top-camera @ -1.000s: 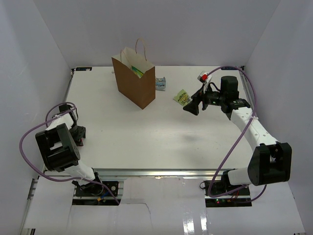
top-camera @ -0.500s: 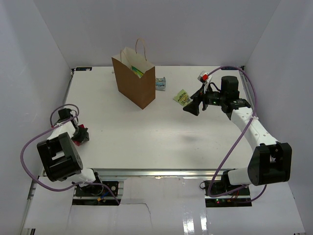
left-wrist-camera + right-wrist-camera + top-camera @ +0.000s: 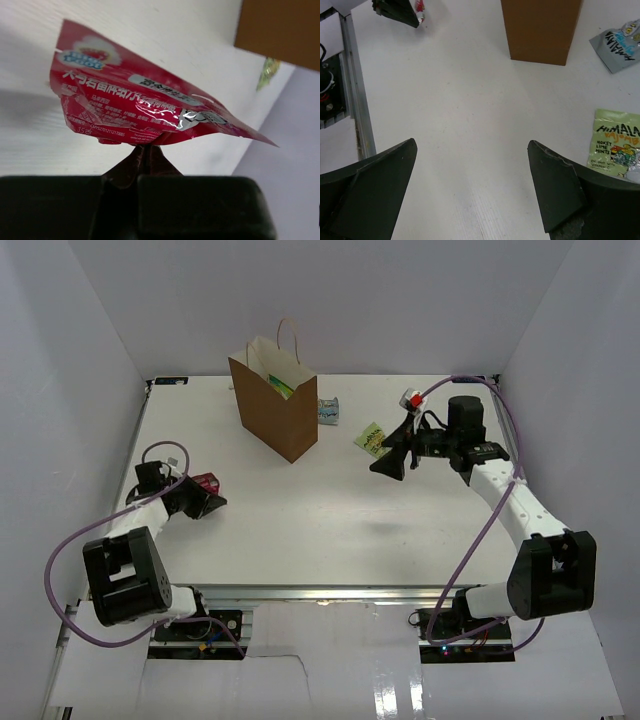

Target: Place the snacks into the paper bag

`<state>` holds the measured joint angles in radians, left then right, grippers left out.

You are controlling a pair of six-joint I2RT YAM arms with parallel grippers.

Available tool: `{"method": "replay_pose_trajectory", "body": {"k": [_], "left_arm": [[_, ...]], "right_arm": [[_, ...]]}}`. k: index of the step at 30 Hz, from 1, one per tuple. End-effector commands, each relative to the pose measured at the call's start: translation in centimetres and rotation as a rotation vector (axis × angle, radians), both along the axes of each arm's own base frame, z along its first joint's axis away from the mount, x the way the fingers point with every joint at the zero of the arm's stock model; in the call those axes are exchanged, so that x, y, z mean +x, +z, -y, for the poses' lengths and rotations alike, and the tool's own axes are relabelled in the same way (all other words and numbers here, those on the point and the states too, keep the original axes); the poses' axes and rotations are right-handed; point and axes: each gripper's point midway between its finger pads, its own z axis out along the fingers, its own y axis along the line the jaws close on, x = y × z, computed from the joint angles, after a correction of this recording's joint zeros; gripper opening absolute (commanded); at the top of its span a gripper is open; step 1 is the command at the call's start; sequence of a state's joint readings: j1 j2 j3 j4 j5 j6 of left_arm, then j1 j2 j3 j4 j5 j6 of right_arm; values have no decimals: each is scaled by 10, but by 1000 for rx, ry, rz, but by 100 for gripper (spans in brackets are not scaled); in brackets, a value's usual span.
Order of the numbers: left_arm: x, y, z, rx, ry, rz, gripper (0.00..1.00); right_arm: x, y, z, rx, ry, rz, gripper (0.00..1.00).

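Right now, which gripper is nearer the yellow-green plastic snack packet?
Right. The right gripper hovers beside the yellow-green snack packet; the left gripper, clamping a red plastic packet, is far across the table.

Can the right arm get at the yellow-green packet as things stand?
Probably yes: the right pincer is open close beside the yellow-green packet, and nothing stands between them.

2 snacks (image 3: 373, 439) (image 3: 329, 410) lie right of paper bag (image 3: 272, 418), 1 seemingly inside.

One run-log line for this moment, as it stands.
left pincer: shut on red plastic snack packet | right pincer: open | brown paper bag: upright
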<state>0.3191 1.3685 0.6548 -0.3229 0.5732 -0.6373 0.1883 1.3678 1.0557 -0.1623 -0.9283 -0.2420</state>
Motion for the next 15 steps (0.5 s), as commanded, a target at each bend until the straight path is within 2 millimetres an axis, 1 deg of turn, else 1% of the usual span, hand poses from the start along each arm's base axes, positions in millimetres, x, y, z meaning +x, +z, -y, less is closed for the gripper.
{"method": "replay_pose_trajectory", "body": {"k": [1, 2, 3, 4, 6, 7, 8, 9, 10, 11, 12, 13, 14, 15], "left_arm": [[3, 33, 41, -98, -210, 183, 0], [0, 34, 53, -111, -255, 188, 0], [-1, 37, 61, -125, -291, 207, 0], [-4, 38, 72, -133, -336, 212, 0], [-7, 41, 85, -146, -387, 228, 0], [-11, 42, 96, -151, -426, 235, 0], [-13, 43, 101, -152, -448, 243, 0], [-13, 45, 106, -153, -468, 254, 0], [-18, 45, 117, -158, -504, 253, 0], [-19, 45, 120, -164, -514, 252, 0], [-22, 46, 129, -168, -541, 256, 0], [-27, 46, 139, -175, -571, 253, 0], [-28, 47, 143, -183, -575, 248, 0], [-28, 49, 148, -187, -584, 259, 0]], "right_arm": [[-23, 4, -21, 39, 119, -6, 97], [-26, 5, -26, 42, 136, -5, 96], [-29, 4, -30, 43, 153, -10, 96], [-37, 4, -41, 44, 183, -18, 96], [-36, 2, -53, 32, 170, -27, 95], [-44, 2, -67, 30, 193, -41, 91], [-39, 4, -74, 31, 143, -74, 90], [-47, 2, -91, 28, 154, -109, 87], [-50, 3, -100, 27, 144, -125, 86], [-54, 4, -110, 36, 117, -187, 86], [-42, 2, -119, 14, 27, -188, 87], [-53, 1, -136, 0, 21, -211, 88], [-48, -1, -142, -6, -52, -248, 89], [-46, -2, -153, -9, -77, -270, 92]]}}
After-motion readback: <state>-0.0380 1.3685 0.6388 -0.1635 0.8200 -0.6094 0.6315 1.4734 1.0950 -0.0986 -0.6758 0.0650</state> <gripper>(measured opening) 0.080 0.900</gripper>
